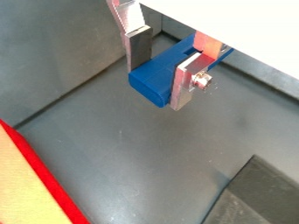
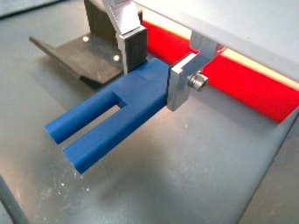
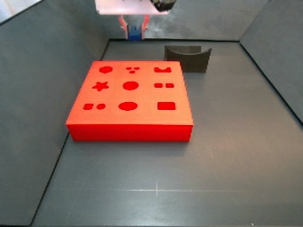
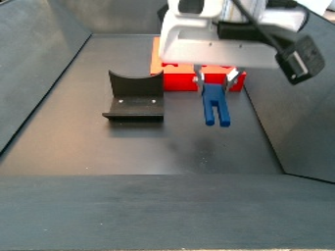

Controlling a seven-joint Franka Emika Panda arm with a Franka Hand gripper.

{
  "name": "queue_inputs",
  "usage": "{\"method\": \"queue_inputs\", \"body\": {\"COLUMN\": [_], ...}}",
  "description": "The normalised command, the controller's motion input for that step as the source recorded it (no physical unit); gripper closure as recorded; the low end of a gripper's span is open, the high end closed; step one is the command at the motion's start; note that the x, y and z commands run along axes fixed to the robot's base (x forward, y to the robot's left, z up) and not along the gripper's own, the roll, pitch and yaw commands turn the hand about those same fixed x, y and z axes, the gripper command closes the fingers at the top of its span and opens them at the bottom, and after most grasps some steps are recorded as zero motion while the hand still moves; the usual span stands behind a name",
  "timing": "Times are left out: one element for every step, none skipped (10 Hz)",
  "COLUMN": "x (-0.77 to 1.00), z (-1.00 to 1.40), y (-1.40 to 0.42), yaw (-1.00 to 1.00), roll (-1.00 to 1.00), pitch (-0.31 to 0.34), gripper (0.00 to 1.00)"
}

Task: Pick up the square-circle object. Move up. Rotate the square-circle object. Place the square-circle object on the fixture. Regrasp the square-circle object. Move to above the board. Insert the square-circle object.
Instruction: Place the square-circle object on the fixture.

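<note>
With the fixture (image 4: 133,96) standing empty to the left in a side view, we read this as the lift or the turn that follows the pickup. Right of it, the gripper (image 4: 216,80) hangs clear of the floor in front of the board (image 4: 160,55), its fingers (image 2: 184,80) pinching the square-circle object (image 4: 215,103), whose forked end points level toward the camera. Next, we judge, the piece must be rotated, then carried left and lowered onto the fixture's notch.
</note>
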Motion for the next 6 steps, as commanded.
{"method": "queue_inputs", "body": {"x": [-0.02, -0.02, -0.03, -0.03, -0.03, -0.04], "z": [1.00, 1.00, 1.00, 1.00, 1.00, 1.00], "y": [0.00, 0.00, 0.00, 0.00, 0.00, 0.00], "yaw": [-0.01, -0.01, 0.00, 0.01, 0.02, 0.02], "roll": [0.06, 0.08, 0.10, 0.12, 0.13, 0.15], "pitch": [0.061, 0.078, 0.088, 0.095, 0.101, 0.107], "gripper": [1.00, 1.00, 1.00, 1.00, 1.00, 1.00]}}
